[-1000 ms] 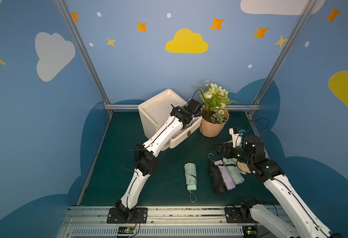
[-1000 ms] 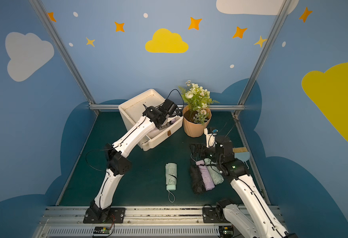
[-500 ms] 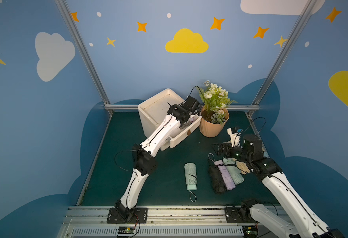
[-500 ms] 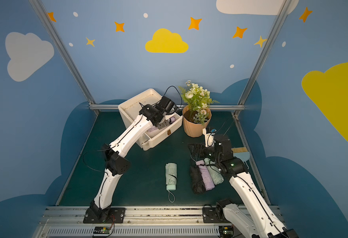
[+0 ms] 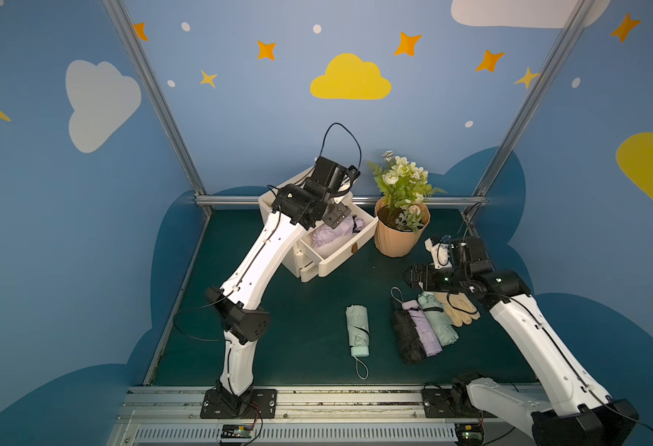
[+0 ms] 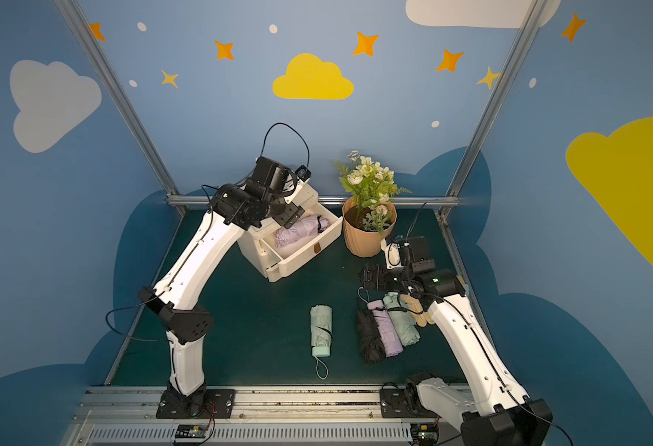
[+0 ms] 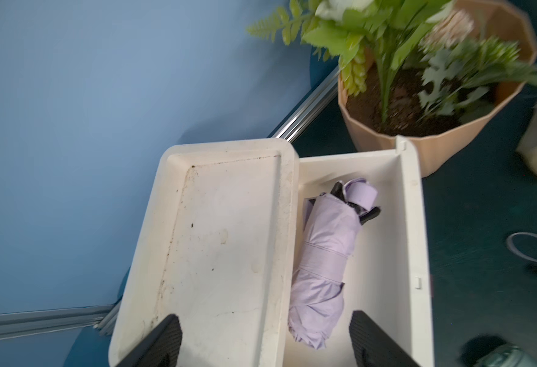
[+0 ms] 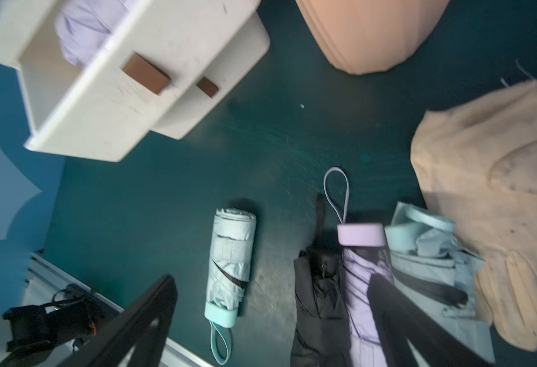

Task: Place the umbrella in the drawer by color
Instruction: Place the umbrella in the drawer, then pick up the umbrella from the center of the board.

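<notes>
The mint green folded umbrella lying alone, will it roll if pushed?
Probably a little: the mint green folded umbrella is a round bundle, though its wrinkled fabric likely slows it. Its thin wrist loop looks floppy and would trail. Its smooth end cap seems firmest.

Probably a lab booth: cloud-painted walls (image 5: pixel 259 127)

High front stereo, wrists close, drawer (image 7: pixel 411 238) shared

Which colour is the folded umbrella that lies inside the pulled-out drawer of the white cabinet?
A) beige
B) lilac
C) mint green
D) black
B: the left wrist view shows a lilac umbrella lying inside the open drawer, while the black umbrella lies on the table.
</notes>
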Controlling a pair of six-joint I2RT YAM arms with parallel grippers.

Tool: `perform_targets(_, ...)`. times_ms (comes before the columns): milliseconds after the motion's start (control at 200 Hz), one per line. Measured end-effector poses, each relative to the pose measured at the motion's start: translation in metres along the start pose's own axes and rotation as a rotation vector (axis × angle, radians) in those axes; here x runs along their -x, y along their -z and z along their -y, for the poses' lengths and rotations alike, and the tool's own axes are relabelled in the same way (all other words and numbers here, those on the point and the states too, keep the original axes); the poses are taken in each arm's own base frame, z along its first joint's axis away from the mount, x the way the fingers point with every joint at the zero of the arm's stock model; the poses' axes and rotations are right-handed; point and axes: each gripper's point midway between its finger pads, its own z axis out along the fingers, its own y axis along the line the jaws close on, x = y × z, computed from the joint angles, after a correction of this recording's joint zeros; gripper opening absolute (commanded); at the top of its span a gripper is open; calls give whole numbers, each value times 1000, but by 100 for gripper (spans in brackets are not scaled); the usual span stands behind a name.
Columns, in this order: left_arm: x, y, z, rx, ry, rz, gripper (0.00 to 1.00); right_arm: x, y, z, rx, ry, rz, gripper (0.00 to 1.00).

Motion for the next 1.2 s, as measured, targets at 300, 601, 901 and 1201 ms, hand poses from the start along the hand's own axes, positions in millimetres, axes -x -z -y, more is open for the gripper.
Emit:
perform_targets(300,-41,45,30,-187,319,244,100,-87,-29,52,-296,-52,-341,73)
perform_targets(601,-57,50,28,-209,466,313,100,-143,-58,88,-490,-108,-660,57)
perform_targets(901,-47,70,19,-201,491,380,100,-157,-69,104,-574,-101,-749,64)
perform_targets(1201,-48,68,17,-192,494,376,100,-166,-90,100,-549,-46,-803,74)
